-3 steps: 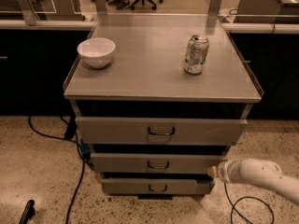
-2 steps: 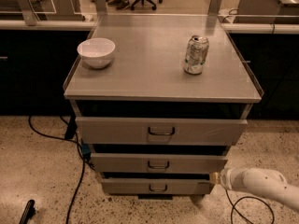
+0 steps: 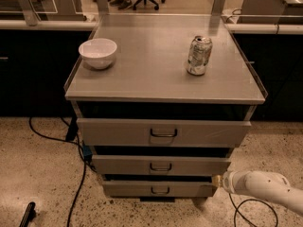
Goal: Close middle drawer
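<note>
End effector (image 3: 218, 180) sits low at the right side of the drawer stack, at the tip of a white arm (image 3: 262, 188) that reaches in from the lower right edge of the view. The arm lies nearly level, sloping slightly upward toward its tip, which points left at the drawer fronts. That tip is just below the right end of the middle drawer (image 3: 189, 165) and at the top right corner of the bottom drawer (image 3: 128, 189) — whether it touches either one cannot be told. Whether the end effector is open or closed cannot be told either, and it carries nothing visible.

The middle drawer stands partly pulled out, with its low, wide front panel facing the camera and its long axis running left to right. Its small dark loop handle (image 3: 161, 167) sits at the centre of the panel. Above it the top drawer (image 3: 118, 132), taller and wider, is also pulled out, leaving a dark gap under the desk (image 3: 142, 79).

On the desk a white bowl (image 3: 98, 52) stands at the left and a crumpled drink can (image 3: 199, 56) stands upright at the right, well apart. A black cable (image 3: 80, 178) trails across the speckled floor (image 3: 38, 174) beside the unit.
</note>
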Motion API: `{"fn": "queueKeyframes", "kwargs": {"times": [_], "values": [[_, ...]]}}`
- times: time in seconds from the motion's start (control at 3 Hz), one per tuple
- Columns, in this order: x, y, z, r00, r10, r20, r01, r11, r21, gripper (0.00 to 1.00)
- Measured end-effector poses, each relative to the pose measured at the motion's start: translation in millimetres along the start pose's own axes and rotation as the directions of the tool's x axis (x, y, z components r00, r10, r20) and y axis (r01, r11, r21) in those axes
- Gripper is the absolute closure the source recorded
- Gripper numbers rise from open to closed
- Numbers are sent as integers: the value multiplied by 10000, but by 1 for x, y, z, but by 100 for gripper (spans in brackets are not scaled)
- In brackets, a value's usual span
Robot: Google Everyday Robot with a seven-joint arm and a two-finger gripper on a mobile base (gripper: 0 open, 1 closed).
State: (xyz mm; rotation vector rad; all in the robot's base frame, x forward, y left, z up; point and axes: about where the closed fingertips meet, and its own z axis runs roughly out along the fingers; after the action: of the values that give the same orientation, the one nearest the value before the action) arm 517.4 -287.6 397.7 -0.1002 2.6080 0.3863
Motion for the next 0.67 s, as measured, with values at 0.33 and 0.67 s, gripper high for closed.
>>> {"fn": "queueKeyframes", "kwargs": {"times": [0.33,0.67], "values": [[0,0,0,10000,0,-1,0,10000,-1,35],[0,0,0,10000,0,-1,0,10000,-1,11]]}}
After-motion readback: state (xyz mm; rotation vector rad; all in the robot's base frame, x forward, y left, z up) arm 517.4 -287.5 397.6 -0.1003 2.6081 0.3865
